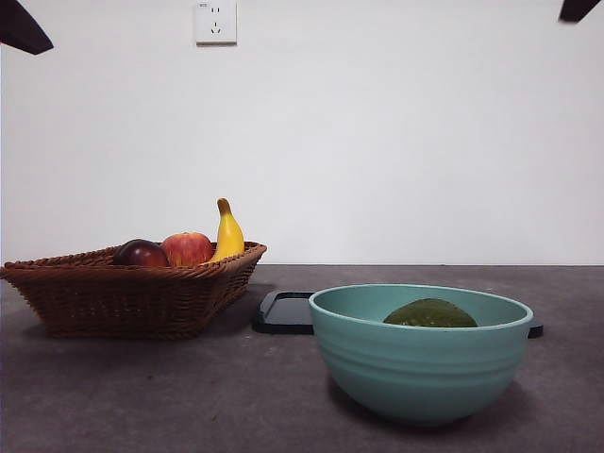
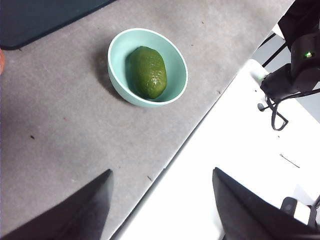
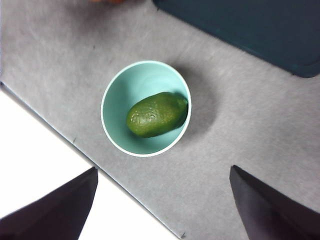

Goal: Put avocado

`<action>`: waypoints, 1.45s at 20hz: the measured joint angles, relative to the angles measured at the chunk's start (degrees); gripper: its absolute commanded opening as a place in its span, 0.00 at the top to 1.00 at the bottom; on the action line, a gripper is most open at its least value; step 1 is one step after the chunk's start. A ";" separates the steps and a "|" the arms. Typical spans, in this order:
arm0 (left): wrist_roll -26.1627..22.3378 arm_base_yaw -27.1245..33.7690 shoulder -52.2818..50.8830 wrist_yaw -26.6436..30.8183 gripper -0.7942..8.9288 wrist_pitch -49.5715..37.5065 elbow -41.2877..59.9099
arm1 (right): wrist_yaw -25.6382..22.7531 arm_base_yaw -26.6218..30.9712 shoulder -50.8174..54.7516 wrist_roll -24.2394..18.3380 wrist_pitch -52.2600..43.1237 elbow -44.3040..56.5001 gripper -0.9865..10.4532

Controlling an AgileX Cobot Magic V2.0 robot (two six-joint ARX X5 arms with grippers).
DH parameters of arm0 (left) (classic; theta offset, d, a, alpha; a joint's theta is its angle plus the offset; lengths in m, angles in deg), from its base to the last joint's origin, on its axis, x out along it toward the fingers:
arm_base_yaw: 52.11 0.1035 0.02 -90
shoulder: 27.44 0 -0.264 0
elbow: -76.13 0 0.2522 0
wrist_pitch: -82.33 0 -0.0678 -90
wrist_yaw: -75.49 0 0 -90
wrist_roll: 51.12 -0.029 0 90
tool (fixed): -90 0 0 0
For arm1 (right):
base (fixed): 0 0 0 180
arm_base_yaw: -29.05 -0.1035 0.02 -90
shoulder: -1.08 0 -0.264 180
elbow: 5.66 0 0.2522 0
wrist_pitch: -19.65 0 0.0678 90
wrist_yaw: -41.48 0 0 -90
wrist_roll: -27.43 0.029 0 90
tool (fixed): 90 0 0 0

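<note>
Resting on the grey table (image 1: pixel 113 396), largest first: a wicker basket (image 1: pixel 123 297) of fruit toward the left edge, a dark tray (image 1: pixel 288 311) behind, and a teal bowl (image 1: pixel 420 354) close to the near edge. The avocado (image 3: pixel 156 114) lies on its side inside the bowl, long axis across the bowl floor, ends near the walls. Both arms are moving high above and well apart from it. The left gripper (image 2: pixel 160 205) hangs with jaws part open and the right gripper (image 3: pixel 162 205) with jaws spread wide, both holding nothing. Judgement: the fruit lies below and ahead of both; the right gripper appears more directly over it, and its jaws should straddle the short axis.
</note>
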 measured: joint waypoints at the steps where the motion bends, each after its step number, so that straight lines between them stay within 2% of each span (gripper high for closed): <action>1: 0.00 0.00 -0.26 -0.02 0.60 -0.02 0.00 | -0.02 -0.68 -1.42 0.00 -0.55 0.00 0.55; 4: 0.00 0.00 -0.59 -0.04 0.60 -0.07 0.00 | -0.87 -3.39 -6.32 0.00 -2.97 0.00 0.57; 8: 0.00 -0.02 -0.59 -0.04 0.60 -0.09 0.00 | -5.84 -7.21 -14.32 0.00 -7.72 0.00 0.59; 10: 0.00 -0.02 -0.59 -0.04 0.60 -0.09 0.00 | -6.21 -8.63 -18.60 0.00 -10.69 0.00 0.60; 17: 0.00 -0.02 -0.59 -0.04 0.60 -0.09 0.00 | -8.59 -10.34 -30.38 -0.07 -17.05 0.02 0.66; 21: 0.00 -0.02 -0.59 -0.04 0.60 -0.11 0.00 | -9.14 -10.34 -33.42 -0.26 -19.87 0.02 0.75; 26: 0.00 -0.02 -0.59 -0.04 0.60 -0.55 0.00 | -9.09 -10.93 -34.45 -0.39 -21.18 0.02 0.75; 29: 0.00 -0.02 -0.59 -0.04 0.60 -1.40 0.00 | -9.07 -11.26 -35.58 -0.46 -21.11 0.02 0.79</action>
